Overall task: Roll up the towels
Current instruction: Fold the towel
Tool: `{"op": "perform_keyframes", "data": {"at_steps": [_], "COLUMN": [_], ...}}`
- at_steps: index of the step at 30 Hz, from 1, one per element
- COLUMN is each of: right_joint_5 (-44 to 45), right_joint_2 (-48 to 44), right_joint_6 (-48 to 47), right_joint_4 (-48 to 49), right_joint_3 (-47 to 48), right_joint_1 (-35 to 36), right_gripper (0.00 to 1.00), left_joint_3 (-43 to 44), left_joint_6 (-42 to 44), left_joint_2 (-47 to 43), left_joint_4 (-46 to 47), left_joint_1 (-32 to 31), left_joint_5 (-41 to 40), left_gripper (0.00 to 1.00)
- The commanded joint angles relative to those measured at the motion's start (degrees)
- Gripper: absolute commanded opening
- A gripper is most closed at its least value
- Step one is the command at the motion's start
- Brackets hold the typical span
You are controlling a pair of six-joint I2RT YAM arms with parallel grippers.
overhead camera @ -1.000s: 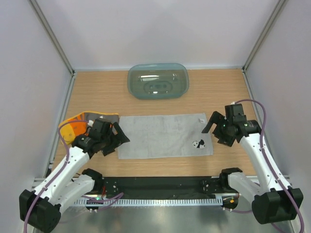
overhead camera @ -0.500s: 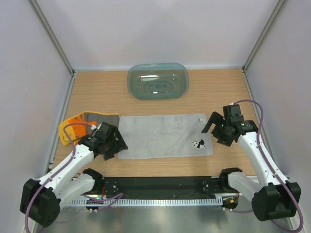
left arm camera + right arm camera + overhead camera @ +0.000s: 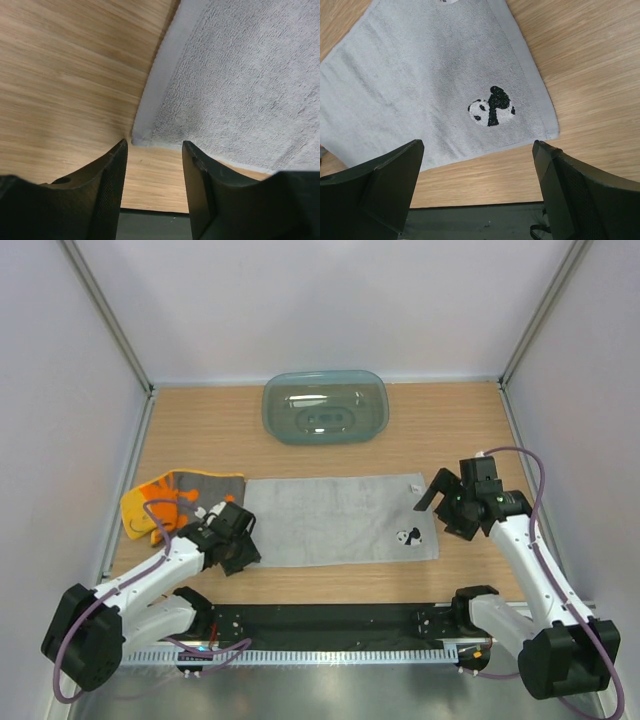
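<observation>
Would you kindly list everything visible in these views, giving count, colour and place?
grey towel: one, grey with a panda mark, spread flat mid-table.
yellow-orange towel: one, yellow-orange with orange print, crumpled left of the grey towel.
tray: one, translucent teal, far middle.
table: one, light wood.
left arm: one, white and black, jaws apart at the grey towel's near-left corner.
right arm: one, white and black, jaws wide open beside the grey towel's right edge.

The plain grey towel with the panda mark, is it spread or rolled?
Spread: the plain grey towel lies as one flat rectangle on the wooden table, with no roll started.
</observation>
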Motion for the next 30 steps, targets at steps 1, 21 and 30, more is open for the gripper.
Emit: {"op": "perform_keyframes", "data": {"at_steps": [1,21,30], "right_joint_5": [1.99,3.04,3.74], "right_joint_2": [-2.70,-1.03,-2.00], "right_joint_6": [1.29,9.02,11.76], "right_joint_4": [1.42,-2.18,0.19], "right_joint_3": [-0.98,-9.58,-15.39], "right_joint_1": [-0.13,-4.87,-5.32], "right_gripper": [0.98,0.68,0.55], "left_joint_3": [-1.29,4.06,4.15], "left_joint_6": [-0.17,3.00,3.79], "left_joint_2": [2.29,1.60,-1.83], "left_joint_4": [4.32,4.33,1.96], "left_joint_1": [-0.23,-0.05,0.48], "left_joint_5": [-1.74,-4.29,-3.77], "left_gripper": [0.47,0.00,0.00]}}
